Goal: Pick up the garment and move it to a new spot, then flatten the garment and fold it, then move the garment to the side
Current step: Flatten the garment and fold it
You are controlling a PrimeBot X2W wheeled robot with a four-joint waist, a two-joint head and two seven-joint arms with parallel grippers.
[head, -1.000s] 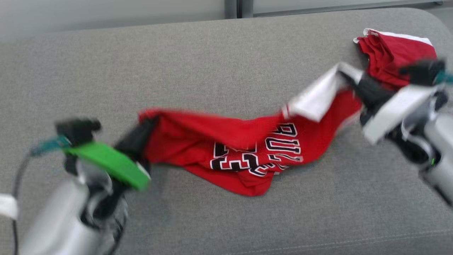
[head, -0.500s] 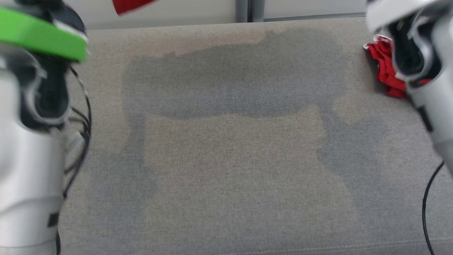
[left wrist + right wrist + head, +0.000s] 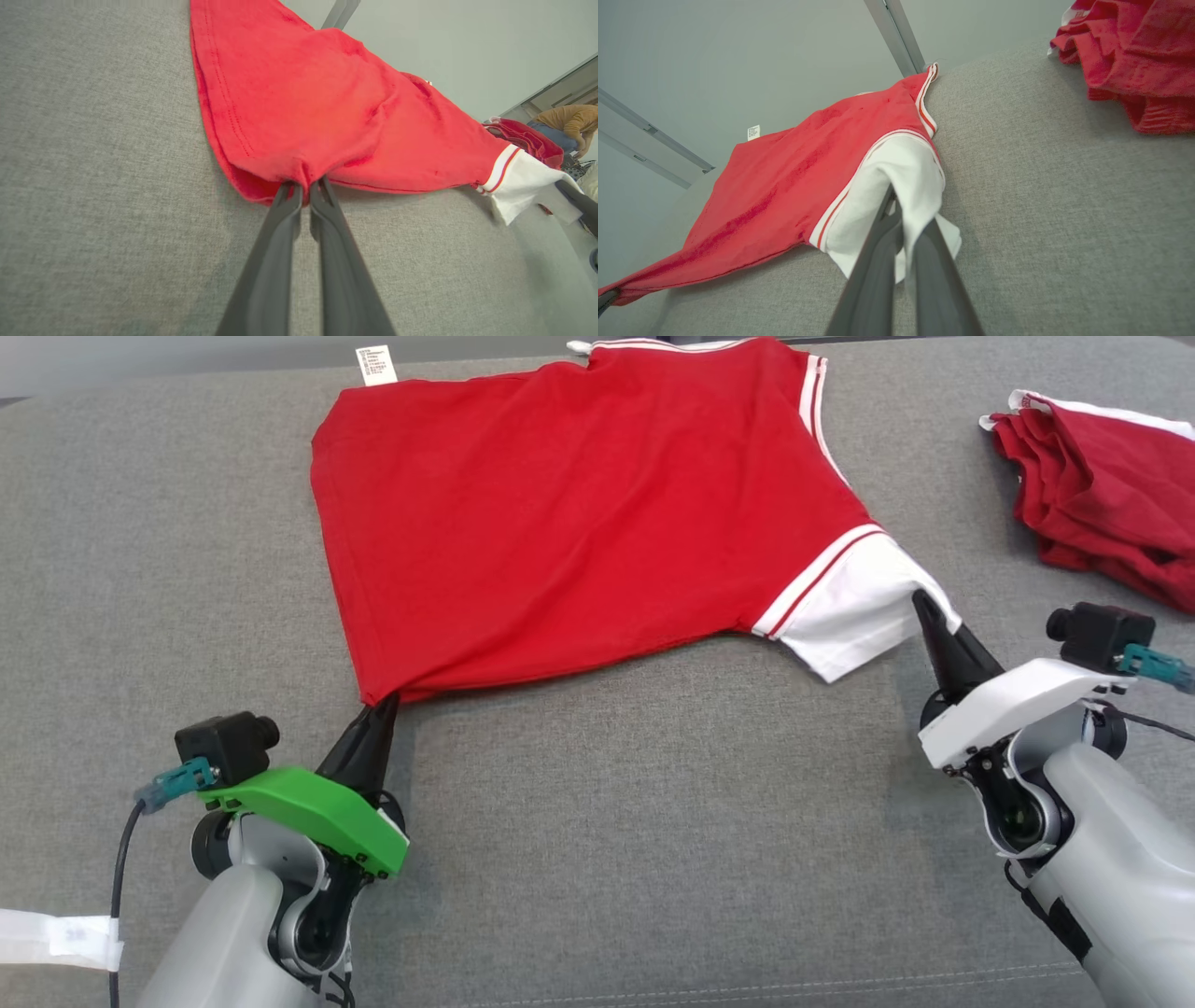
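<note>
**Grey upholstered bench, red white-cuffed short-sleeved shirt drawn flat across it**

We see the shirt spread over the far half of the bench, plain side up, with its small white care label sticking out at the far left corner. Its near edge is pulled into a taut line because both tools grip it. The left tool is pinched tight on the near hem corner, and the right tool is pinched tight on the white sleeve cuff. We judge that holding these two ends well apart keeps the cloth stretched, so it settles without wrinkles, ready for folding. Some ripples show near the hem. At the far right, well apart from the shirt, lies a crumpled dark-red garment, clear of the working area. Beyond the bench, the left wrist view catches a person in a mustard top.
</note>
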